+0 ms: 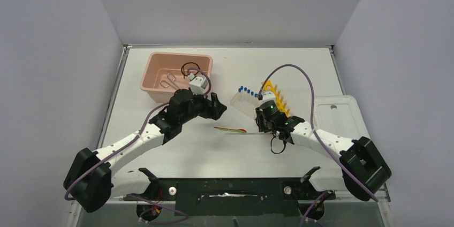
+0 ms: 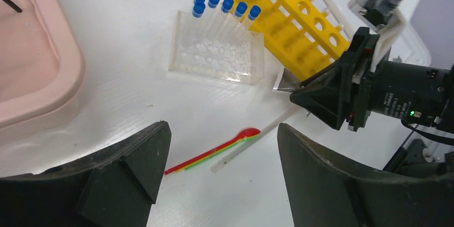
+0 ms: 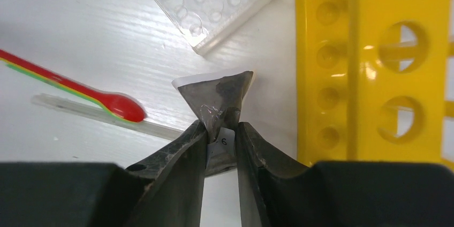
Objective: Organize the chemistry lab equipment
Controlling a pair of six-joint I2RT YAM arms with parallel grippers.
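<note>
My right gripper (image 3: 221,130) is shut on a small grey plastic packet (image 3: 219,93) with a white label, held just off the white table beside the yellow holed rack (image 3: 369,66). The clear tube rack (image 2: 217,55) lies behind it with several blue-capped tubes (image 2: 227,5). Thin coloured sticks (image 2: 214,152) with a red spoon end lie flat beside a clear stick (image 2: 251,141). My left gripper (image 2: 222,157) hovers open above those sticks with nothing between its fingers. A black wire ring (image 1: 190,69) and metal tongs (image 1: 171,80) rest inside the pink tub.
The pink tub (image 1: 155,77) stands at the back left, close to the left arm's wrist. A white lid (image 1: 334,114) lies at the right, under the right arm. The two grippers (image 1: 219,106) (image 1: 262,113) are close together over the table's middle.
</note>
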